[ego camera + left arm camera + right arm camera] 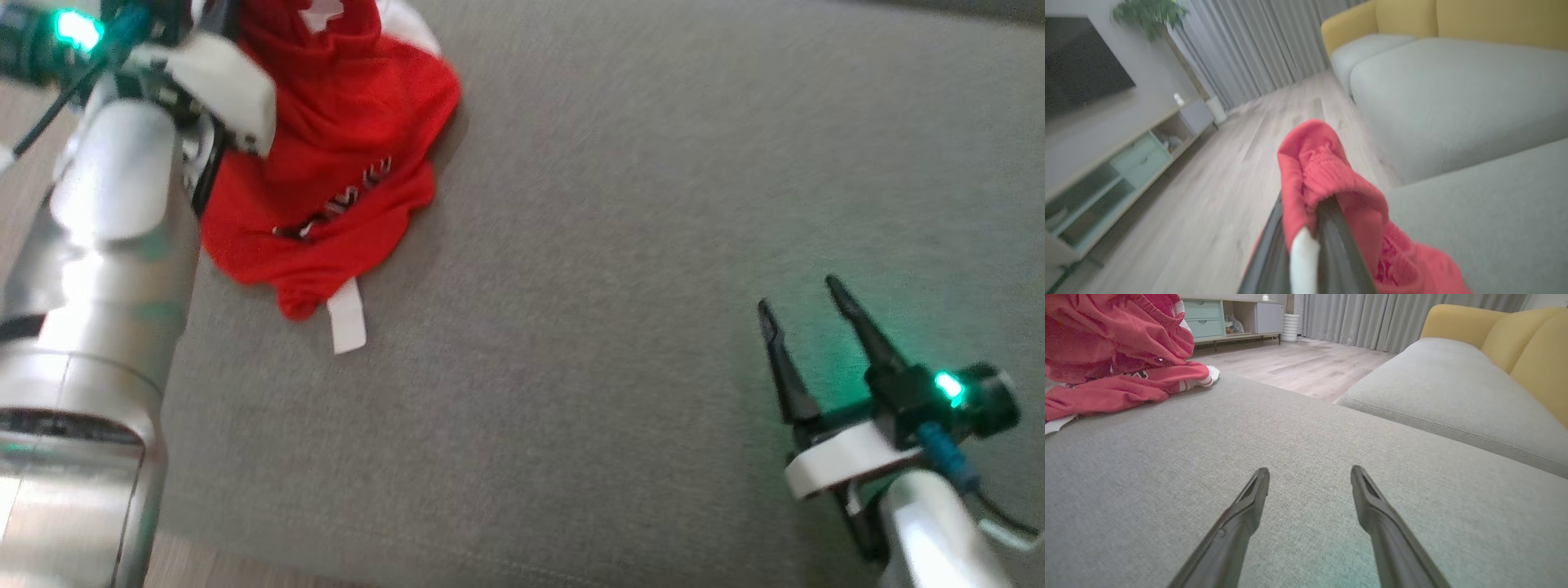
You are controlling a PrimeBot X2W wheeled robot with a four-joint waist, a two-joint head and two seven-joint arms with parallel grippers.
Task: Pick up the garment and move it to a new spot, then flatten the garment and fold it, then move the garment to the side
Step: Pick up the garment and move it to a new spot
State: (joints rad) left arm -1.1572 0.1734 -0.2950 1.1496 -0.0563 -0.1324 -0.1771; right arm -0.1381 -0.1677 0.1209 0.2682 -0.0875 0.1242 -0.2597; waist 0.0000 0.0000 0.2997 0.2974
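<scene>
Your L gripper (1310,220) has its jaws pressed together on a bunched fold of the red garment (343,163). In the L wrist cam the cloth wraps over both dark fingers (1341,249), w/ a white strip betw. them. From the head cam the garment sits crumpled at the far left of the grey seat cushion (620,245), near the cushion's left edge. Its top is bunched up at the L wrist and its lower part rests on the fabric. A white tag (347,320) sticks out at the near side. Lettering on the front is too blurred to read. Your R gripper (798,296) is over bare cushion at the near right, well apart from the garment, jaws spread wide. Its wrist cam looks across the cushion to a wood floor (1306,365) and a yellow sofa back (1523,339).
</scene>
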